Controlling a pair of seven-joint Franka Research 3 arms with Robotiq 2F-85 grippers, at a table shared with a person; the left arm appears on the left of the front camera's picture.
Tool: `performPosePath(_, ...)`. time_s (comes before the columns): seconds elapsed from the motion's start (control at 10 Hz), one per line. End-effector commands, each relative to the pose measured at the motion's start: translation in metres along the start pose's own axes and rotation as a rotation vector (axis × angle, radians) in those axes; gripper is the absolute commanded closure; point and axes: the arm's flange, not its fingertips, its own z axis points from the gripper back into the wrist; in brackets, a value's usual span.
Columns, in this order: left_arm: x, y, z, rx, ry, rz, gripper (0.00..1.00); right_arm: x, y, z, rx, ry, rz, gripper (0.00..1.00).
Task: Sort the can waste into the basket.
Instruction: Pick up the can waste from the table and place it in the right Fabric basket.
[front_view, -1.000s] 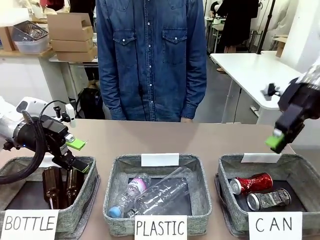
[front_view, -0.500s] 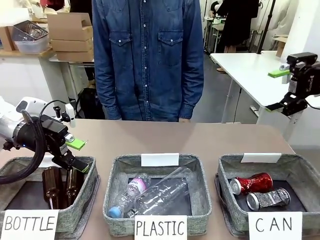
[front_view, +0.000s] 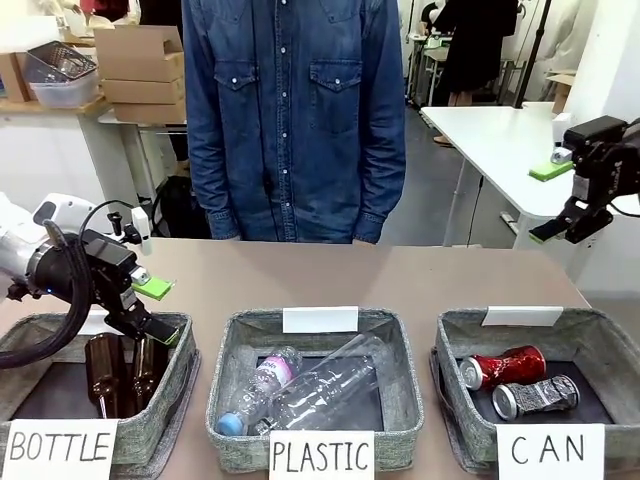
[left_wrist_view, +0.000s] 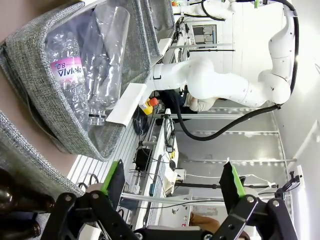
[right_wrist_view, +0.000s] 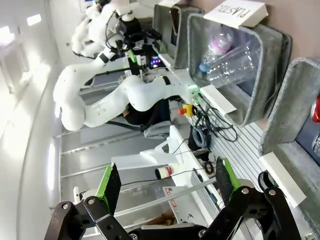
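Red and black-and-silver, the two dented cans, the red can (front_view: 503, 365) and the black-and-silver can (front_view: 537, 397), lay inside the CAN basket (front_view: 456, 345), well below the right pincer (front_view: 560, 200), which stood wide and empty high above the table (front_view: 400, 275). The left pincer (front_view: 155, 308), also wide and empty, hung over the BOTTLE basket (front_view: 175, 365)'s rim. Little seemed left to spoil; a careless descent might clip that rim or the brown bottles (front_view: 105, 370) just beneath.

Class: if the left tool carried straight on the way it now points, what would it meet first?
Probably nothing soon: the open left tool points past the grey woven "PLASTIC" basket into open room toward the white right arm, though depth is unclear.
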Motion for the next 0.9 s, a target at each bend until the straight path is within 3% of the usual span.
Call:
performPosePath(0.0, -0.0028, -0.0048, -0.0008, -0.018, -0.010, -0.007, 0.00, -0.0024, -0.0008, 0.0059, -0.001, 0.002, 0.019, 0.00)
performPosePath(0.8, -0.0028, -0.0048, -0.0008, -0.018, -0.010, -0.007, 0.00, -0.0024, -0.0008, 0.0059, -0.001, 0.002, 0.019, 0.00)
